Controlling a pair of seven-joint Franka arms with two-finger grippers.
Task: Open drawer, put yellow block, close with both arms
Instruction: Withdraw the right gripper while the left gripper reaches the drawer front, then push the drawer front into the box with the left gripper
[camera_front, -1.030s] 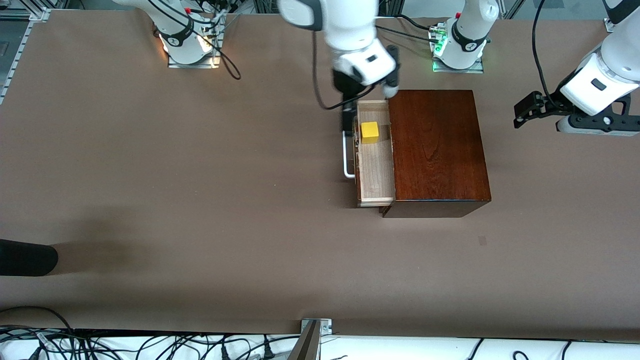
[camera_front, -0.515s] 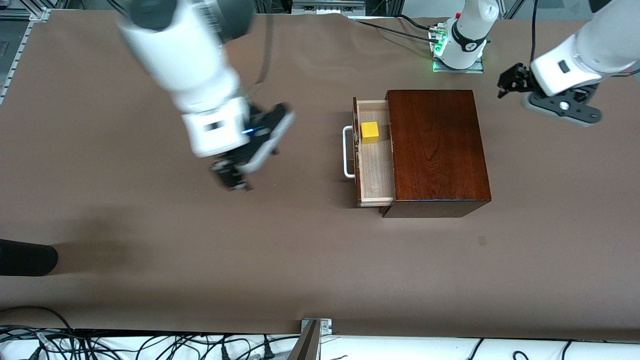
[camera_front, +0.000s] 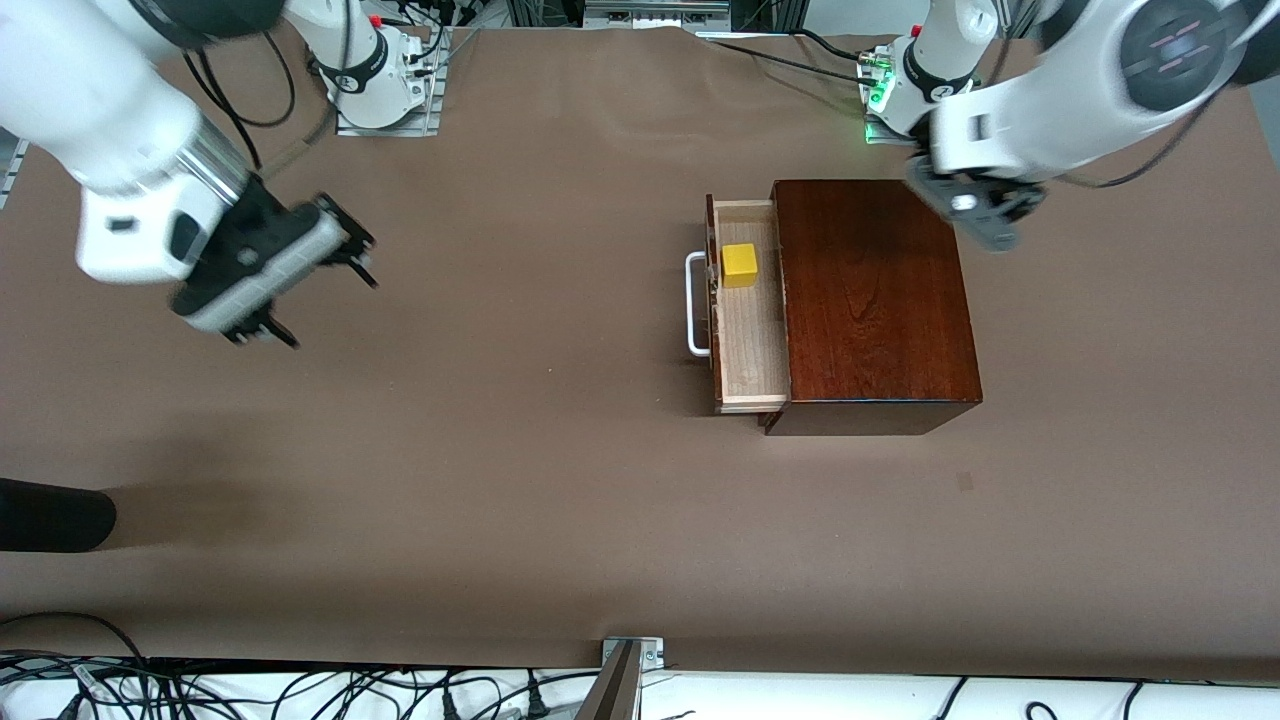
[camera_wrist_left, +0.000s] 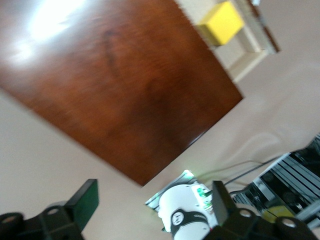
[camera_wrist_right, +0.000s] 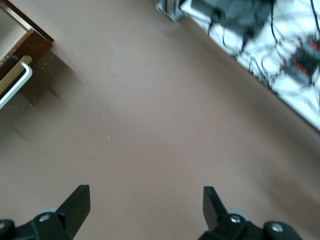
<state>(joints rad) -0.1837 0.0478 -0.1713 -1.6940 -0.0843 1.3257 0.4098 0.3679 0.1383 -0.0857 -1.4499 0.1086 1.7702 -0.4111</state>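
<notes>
Progress: the drawer (camera_front: 750, 305) stands pulled out of the dark wooden box (camera_front: 875, 300), and the yellow block (camera_front: 740, 265) already lies inside it. In my judgement two steps are done and only the closing is left.
Yellow block: it rests on the tray floor, in the part of the drawer farther from the front camera, close to the drawer front; nothing holds it.
Handle: the white handle (camera_front: 692, 305) is free, no tool touches it.
Right tool (camera_front: 320, 285): it hangs over bare desk (camera_front: 520, 480) toward the right arm's end, well apart from the drawer; its fingers are spread apart and carry nothing.
Left tool (camera_wrist_left: 150, 200): it is over the box edge nearest the left arm's base; its fingers are spread wide and empty, with the block well apart from it.
Left to do: the left arm must come to the drawer front and push it in.
</notes>
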